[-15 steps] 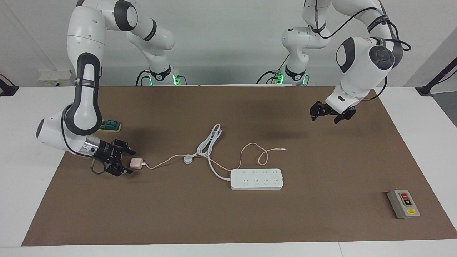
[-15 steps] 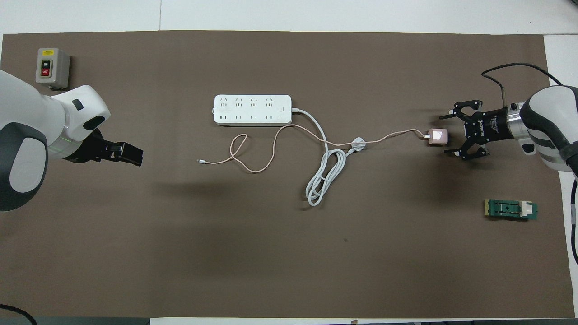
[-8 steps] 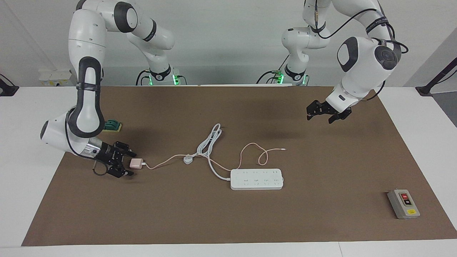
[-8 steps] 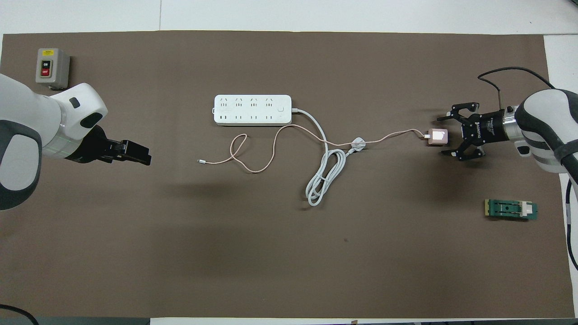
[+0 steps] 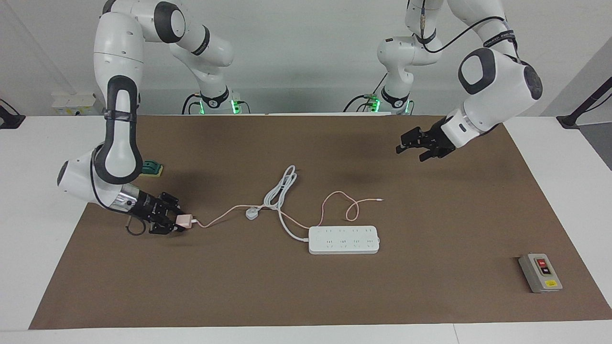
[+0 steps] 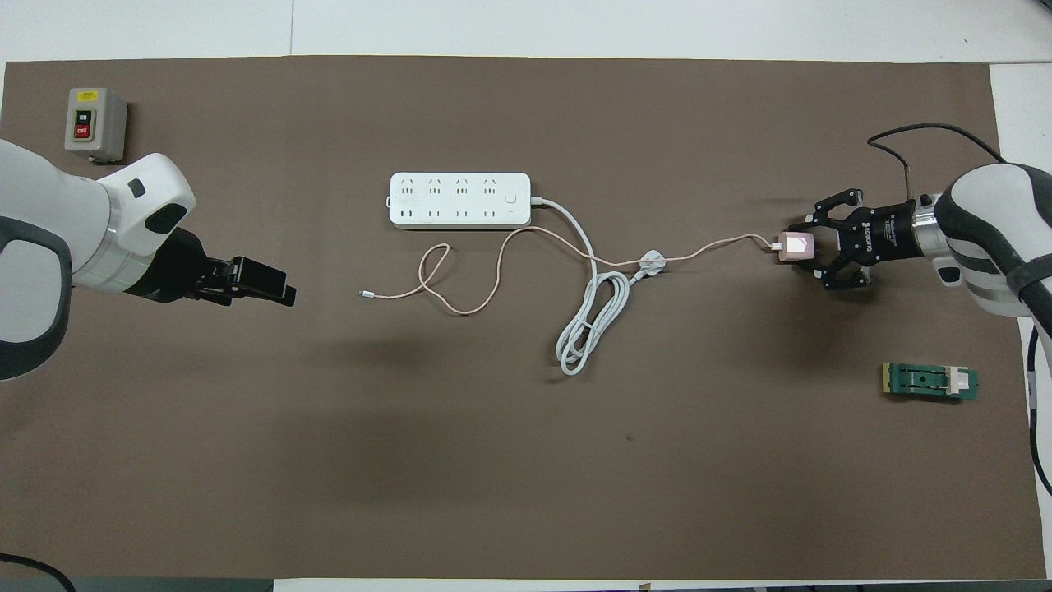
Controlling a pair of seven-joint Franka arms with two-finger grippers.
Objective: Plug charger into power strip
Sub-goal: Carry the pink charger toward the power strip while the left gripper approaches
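Pink charger point(image 5: 182, 220) — now clamped by right gripper point(image 5: 176, 221); left gripper point(image 5: 412, 149) still spread wide.

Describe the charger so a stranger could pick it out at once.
On the brown mat, find the white power strip and follow the thin pink cable toward the right arm's end. It ends at the charger, a small pale pink cube in the right gripper. The white plug beside the cable is not it.
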